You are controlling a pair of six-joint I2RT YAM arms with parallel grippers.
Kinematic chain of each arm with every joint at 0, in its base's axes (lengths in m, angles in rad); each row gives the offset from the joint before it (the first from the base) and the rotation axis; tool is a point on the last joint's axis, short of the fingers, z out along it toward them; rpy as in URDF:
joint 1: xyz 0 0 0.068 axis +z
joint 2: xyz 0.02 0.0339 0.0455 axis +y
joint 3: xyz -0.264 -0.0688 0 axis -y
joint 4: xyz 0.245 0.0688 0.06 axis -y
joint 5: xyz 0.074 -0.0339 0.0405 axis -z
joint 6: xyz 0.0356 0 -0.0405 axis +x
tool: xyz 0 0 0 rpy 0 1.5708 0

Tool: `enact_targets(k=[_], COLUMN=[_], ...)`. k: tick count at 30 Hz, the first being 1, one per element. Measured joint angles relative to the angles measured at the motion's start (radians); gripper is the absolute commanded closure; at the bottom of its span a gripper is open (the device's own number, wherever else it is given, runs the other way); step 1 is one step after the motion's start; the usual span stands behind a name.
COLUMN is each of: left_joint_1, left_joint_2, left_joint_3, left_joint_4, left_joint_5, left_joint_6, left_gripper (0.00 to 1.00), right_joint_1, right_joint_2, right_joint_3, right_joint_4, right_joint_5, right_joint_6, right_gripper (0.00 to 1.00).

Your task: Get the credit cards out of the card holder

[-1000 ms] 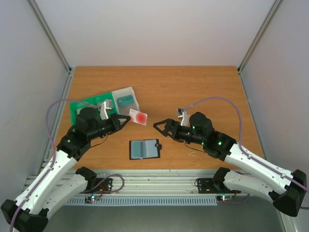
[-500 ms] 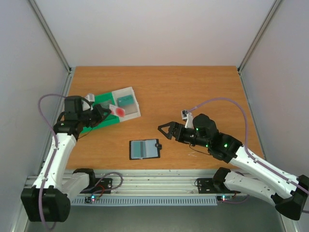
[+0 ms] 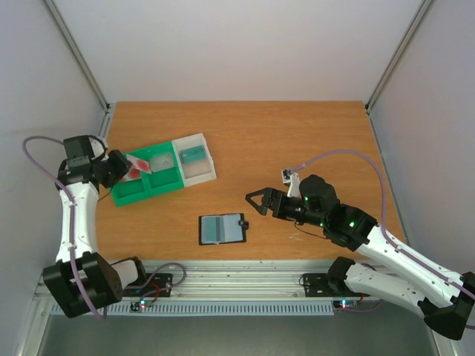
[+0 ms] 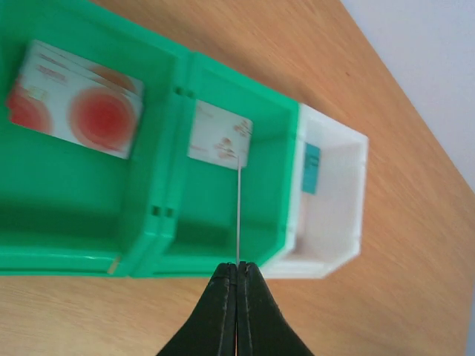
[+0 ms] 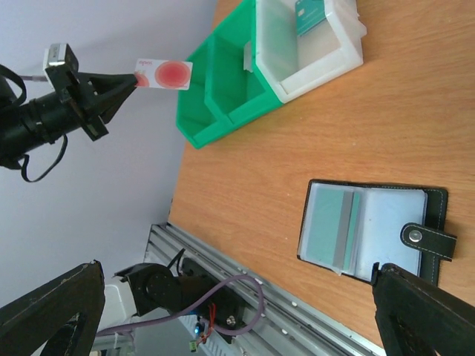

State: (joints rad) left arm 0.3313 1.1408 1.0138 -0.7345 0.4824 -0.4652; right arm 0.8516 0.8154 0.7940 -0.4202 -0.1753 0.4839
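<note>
The black card holder (image 3: 223, 228) lies open on the table in front, with a teal card (image 5: 330, 226) in its pale pocket and its snap tab (image 5: 427, 239) to the right. My left gripper (image 3: 123, 167) is shut on a whitish credit card with a red blotch (image 3: 136, 165), held above the left end of the green tray (image 3: 152, 187). In the left wrist view the gripper (image 4: 237, 265) holds the card edge-on (image 4: 238, 215). My right gripper (image 3: 256, 200) is open and empty, just right of the holder; it also shows in the right wrist view (image 5: 237, 271).
The green tray (image 4: 148, 245) holds red-blotched cards (image 4: 74, 104) in one compartment and a whitish card (image 4: 219, 133) in the other. A clear-white box (image 3: 194, 157) beside it holds a teal card (image 3: 191, 155). Grey walls stand close on the left.
My left arm has swung left and back with the red-blotched card, from near the table's middle to over the tray's left end. The right arm has barely moved.
</note>
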Motion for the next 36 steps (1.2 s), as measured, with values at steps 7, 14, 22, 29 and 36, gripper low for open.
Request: enact_targets(k=[7, 14, 22, 29, 36], left_joint_1=[0.069, 0.077, 0.077, 0.077, 0.077], left_joint_2=[0.113, 0.206, 0.32, 0.385, 0.445], left_joint_3=[0.1, 0.12, 0.139, 0.179, 0.183], left_joint_4=[-0.056, -0.05, -0.005, 0.06, 0.089], left_joint_5=[-0.131, -0.183, -0.183, -0.175, -0.172], left_joint_6=[0.067, 0.095, 0.111, 0.119, 0.119], left_gripper=[1.0, 1.0, 1.0, 0.98, 0.99], right_joint_1=[-0.005, -0.015, -0.024, -0.028, -0.031], right_joint_2=[-0.017, -0.014, -0.012, -0.01, -0.016], right_joint_3=[0.0, 0.002, 0.014, 0.034, 0.035], right_joint_4=[-0.018, -0.029, -0.045, -0.043, -0.054], right_joint_5=[0.01, 0.02, 0.023, 0.022, 0.03], right_joint_6=[-0.015, -0.03, -0.045, -0.06, -0.07], right_gripper=[0.01, 0.01, 0.02, 0.01, 0.02])
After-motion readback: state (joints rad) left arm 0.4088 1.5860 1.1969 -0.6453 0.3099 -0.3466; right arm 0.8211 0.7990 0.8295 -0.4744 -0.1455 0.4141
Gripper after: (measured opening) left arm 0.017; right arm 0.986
